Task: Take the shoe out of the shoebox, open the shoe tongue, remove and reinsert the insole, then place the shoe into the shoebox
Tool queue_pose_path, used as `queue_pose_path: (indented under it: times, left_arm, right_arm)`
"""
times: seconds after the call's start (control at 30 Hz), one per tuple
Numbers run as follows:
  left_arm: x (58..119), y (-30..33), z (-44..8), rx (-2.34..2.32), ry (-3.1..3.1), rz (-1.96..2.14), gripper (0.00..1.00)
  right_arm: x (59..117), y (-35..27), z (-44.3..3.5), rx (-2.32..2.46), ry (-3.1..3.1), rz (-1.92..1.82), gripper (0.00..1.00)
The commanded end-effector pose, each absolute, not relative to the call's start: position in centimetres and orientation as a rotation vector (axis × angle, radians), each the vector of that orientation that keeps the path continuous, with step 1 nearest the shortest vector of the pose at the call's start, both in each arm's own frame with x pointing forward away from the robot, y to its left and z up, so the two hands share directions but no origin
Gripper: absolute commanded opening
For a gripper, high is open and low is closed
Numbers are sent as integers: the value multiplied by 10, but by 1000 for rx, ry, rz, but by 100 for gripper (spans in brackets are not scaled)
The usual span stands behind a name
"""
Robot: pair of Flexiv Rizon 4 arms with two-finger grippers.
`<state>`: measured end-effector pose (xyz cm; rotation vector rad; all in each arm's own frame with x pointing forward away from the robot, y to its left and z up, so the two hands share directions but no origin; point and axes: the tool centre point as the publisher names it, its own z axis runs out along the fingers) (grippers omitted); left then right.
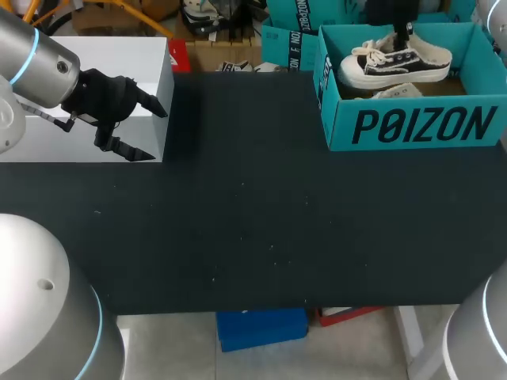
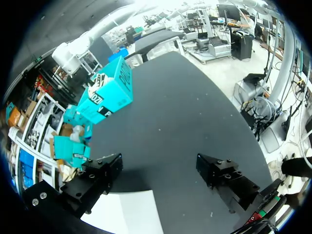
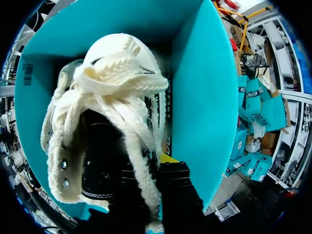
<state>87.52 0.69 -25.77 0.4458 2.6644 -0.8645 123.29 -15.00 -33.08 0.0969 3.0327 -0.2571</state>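
The black canvas shoe with white laces and a white rubber sole (image 1: 396, 63) is inside the open teal cardboard shoebox (image 1: 412, 127), which stands on the black bench (image 1: 253, 222). The long axis of the shoe runs along the printed front wall of the shoebox, and its toe points to the end of the shoebox nearer the left arm. The right end effector (image 1: 404, 39) comes down from above onto the middle of the shoe. In the right wrist view one yellow tip presses on the shoe's side beside the laces, so I judge that it is grasping the shoe. The way out of the shoebox is therefore straight up. The left end effector (image 1: 157, 133) is released, with its fingers wide apart. It is well apart from the shoebox, over a white rectangular block (image 1: 150, 55), so the right arm is much the nearer one.
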Motion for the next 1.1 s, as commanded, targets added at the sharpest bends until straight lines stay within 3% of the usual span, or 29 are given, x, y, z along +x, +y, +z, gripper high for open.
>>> queue_pose_path:
  times: [0.03,0.83,0.87,0.9,0.97,1.0,1.1]
  left_arm:
    - [874,7,-259,446,2658,-864,100]
    - [874,7,-259,446,2658,-864,100]
    - [874,7,-259,446,2658,-864,100]
    - [874,7,-259,446,2658,-864,100]
    - [874,7,-259,446,2658,-864,100]
    - [874,7,-259,446,2658,-864,100]
    - [874,7,-259,446,2658,-864,100]
  right_arm:
    - [1234,-150,-344,96,3037,-254,0]
    - [1223,-149,-384,96,3040,-202,0]
    - [1223,-149,-384,87,3040,-207,14]
    - [1223,-148,-384,85,3039,-208,46]
    - [1223,-148,-384,83,3039,-211,85]
    - [1223,-148,-384,83,3040,-214,100]
    - [1223,-148,-383,82,3041,-215,100]
